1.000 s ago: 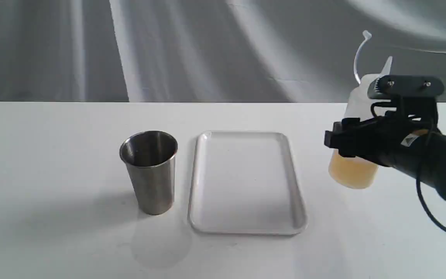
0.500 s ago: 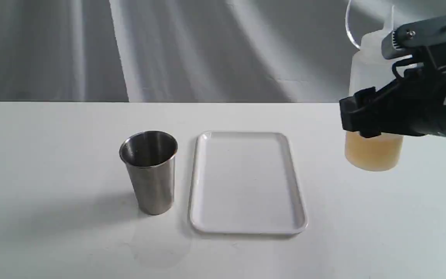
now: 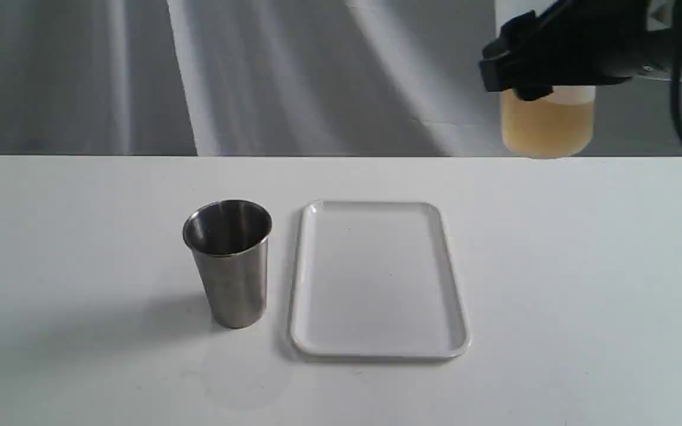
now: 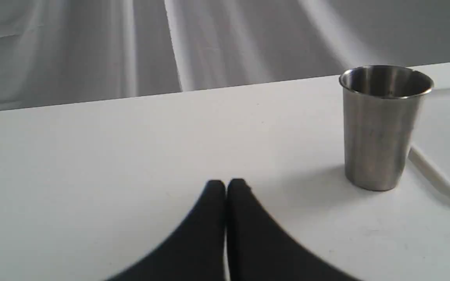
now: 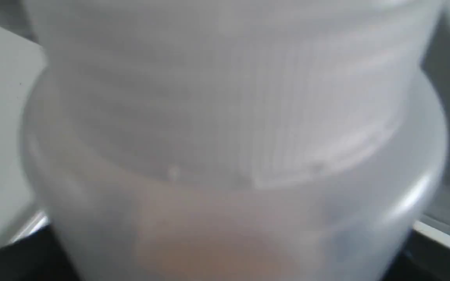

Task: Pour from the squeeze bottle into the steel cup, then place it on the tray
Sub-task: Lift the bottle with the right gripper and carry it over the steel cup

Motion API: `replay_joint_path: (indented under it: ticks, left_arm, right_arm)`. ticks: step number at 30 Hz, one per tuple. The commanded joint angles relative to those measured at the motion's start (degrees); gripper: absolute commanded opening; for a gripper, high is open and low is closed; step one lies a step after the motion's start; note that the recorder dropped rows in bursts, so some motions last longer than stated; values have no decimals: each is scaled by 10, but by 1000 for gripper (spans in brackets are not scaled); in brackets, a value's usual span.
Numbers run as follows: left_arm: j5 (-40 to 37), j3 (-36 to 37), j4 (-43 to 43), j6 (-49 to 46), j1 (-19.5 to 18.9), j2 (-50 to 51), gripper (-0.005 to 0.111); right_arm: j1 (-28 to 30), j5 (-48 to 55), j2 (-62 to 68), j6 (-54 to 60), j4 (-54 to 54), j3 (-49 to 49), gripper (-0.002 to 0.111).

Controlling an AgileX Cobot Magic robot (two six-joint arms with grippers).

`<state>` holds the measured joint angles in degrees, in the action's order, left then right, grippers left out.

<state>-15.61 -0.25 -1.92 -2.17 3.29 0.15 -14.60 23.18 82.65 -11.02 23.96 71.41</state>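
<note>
The squeeze bottle (image 3: 547, 121), clamped upright in the right gripper (image 3: 524, 71) fingers (image 3: 510, 65), upper right, hangs high, likely to clear the steel cup (image 3: 228, 260).

Brushed steel cup (image 3: 228, 260), glossy plastic tray (image 3: 459, 307)

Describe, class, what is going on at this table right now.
The right gripper holds the squeeze bottle upright, high above the table, with amber liquid in its lower part. The steel cup stands upright beside the white tray, on the side away from the bottle. Nothing has been poured yet, as the bottle is not over the cup. The left gripper is shut and holds nothing, low over the table and apart from the cup.
</note>
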Motion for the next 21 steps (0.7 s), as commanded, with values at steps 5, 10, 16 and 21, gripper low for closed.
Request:
replay_joint_path:
  ticks: [5, 10, 16, 21]
  left_arm:
    - [4, 3, 0, 2, 3, -1, 0]
    - [4, 3, 0, 2, 3, -1, 0]
    - [4, 3, 0, 1, 3, -1, 0]
    - [4, 3, 0, 1, 3, -1, 0]
  right_arm:
    - [-87, 147, 89, -134, 212, 100, 14]
    - [-148, 198, 155, -137, 260, 153, 14]
    - [-205, 268, 248, -164, 330, 220, 14]
    - [-239, 312, 320, -165, 383, 275, 14]
